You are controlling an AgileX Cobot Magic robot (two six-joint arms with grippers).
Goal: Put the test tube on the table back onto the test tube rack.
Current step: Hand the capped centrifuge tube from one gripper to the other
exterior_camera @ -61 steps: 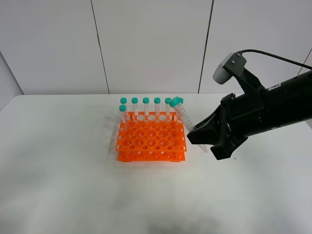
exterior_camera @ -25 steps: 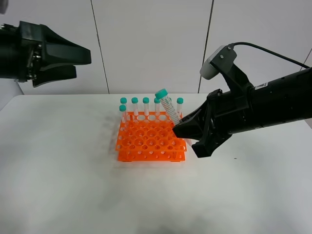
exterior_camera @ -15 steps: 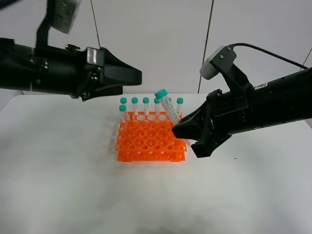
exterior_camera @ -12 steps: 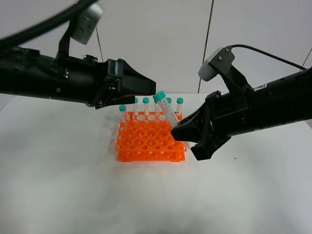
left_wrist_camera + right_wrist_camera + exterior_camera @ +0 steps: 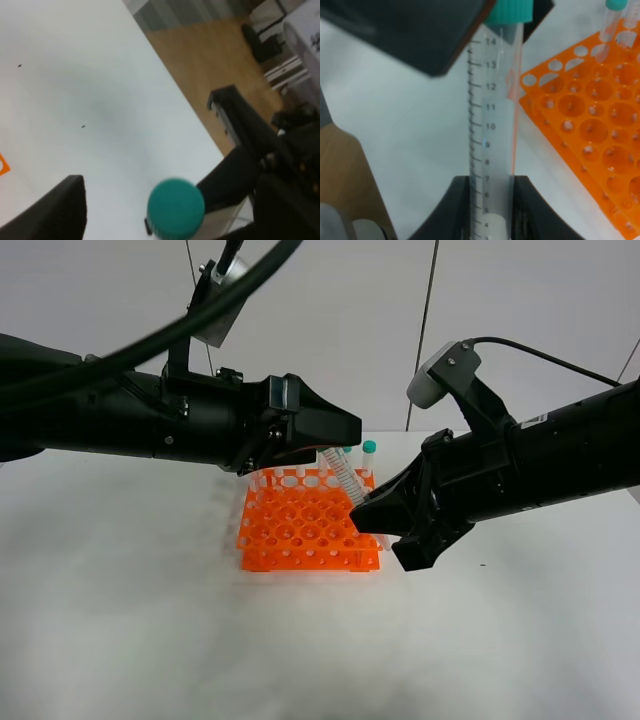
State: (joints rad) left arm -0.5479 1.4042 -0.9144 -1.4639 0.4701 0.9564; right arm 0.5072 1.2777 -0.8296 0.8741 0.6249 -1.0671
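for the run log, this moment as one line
right gripper: shut on test tube | test tube: tilted, not in test tube rack | left gripper: open around cap

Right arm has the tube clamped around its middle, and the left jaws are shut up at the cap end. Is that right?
Not quite. The left gripper has its jaws open, not shut, standing either side of the green cap, as the left wrist view shows. The right gripper does have the tube clamped around its middle.
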